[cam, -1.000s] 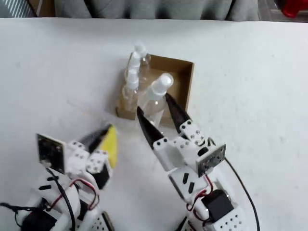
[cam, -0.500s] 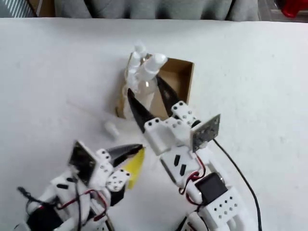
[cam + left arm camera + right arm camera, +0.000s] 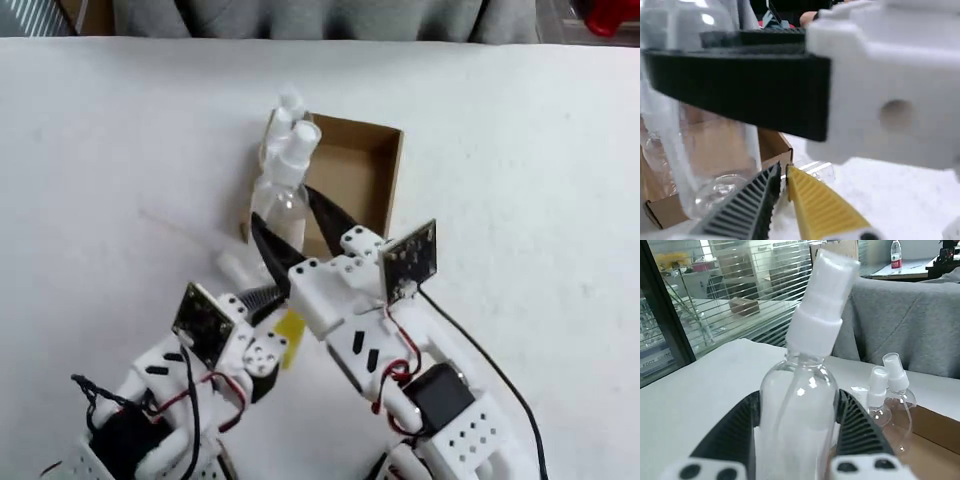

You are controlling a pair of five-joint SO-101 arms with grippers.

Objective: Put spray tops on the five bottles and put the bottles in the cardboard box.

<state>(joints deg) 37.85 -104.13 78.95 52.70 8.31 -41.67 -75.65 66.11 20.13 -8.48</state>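
My right gripper [image 3: 283, 207] is shut on a clear bottle [image 3: 284, 190] with a white spray top [image 3: 300, 140]. It holds the bottle upright over the near left part of the cardboard box [image 3: 365, 165]. In the right wrist view the bottle [image 3: 796, 400] stands between the black fingers [image 3: 852, 415]. Other capped bottles [image 3: 289, 104] stand in the box along its left wall, also seen as bottles [image 3: 890, 390] behind the held one. My left gripper [image 3: 280, 308], with one grey and one yellow finger, is shut on nothing, low beside the right gripper's base. Its tips [image 3: 783, 176] point at the box.
A small clear and white piece [image 3: 236, 266] lies on the white table [image 3: 120, 150] just left of the box's near corner, with a thin tube trailing to its left. The right arm's black finger [image 3: 740, 90] crosses close over the left gripper. Grey chairs line the far edge.
The right gripper carried the bottle to the left and further over the box. The left arm swung right and forward, up against the right gripper, and its fingers came together.
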